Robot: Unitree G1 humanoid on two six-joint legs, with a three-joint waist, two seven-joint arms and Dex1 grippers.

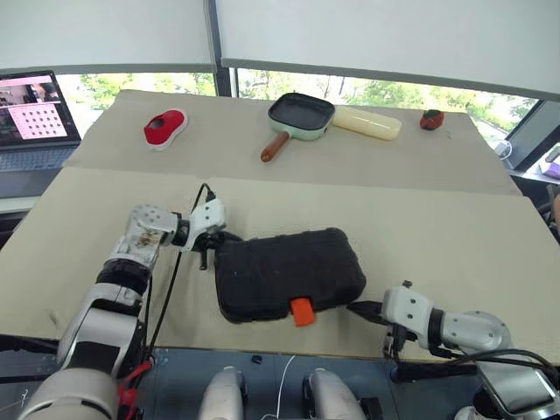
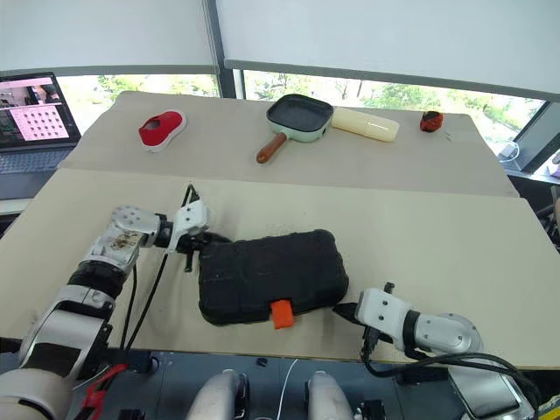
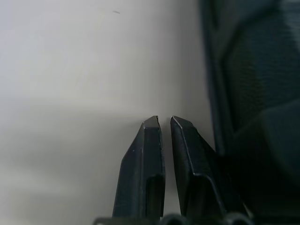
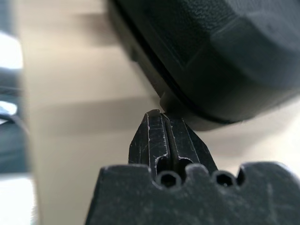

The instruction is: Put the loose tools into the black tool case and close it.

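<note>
Case: black tool case (image 1: 289, 273) lies shut on the table (image 1: 455, 227), long axis across, orange latch (image 1: 302, 311) at the near edge.
Left gripper (image 3: 164, 123): fingers nearly together, empty, at the case's left end.
Right gripper (image 4: 159, 117): fingers pressed together, empty, tip at the near-right corner.
Nearer arm: both flank the case; judged ready to press or nudge it.

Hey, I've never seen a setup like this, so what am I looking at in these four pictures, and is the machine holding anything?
It is a two-armed humanoid robot at a table. Two pictures come from cameras in its head, looking down over its arms; the other two come from cameras on each wrist. A closed black tool case with an orange latch lies in front of it. The left gripper and right gripper sit at opposite ends of the case, jaws shut, holding nothing. Farther back lie a red-and-white object, a green pan, a cream-coloured object and a small red item.
</note>
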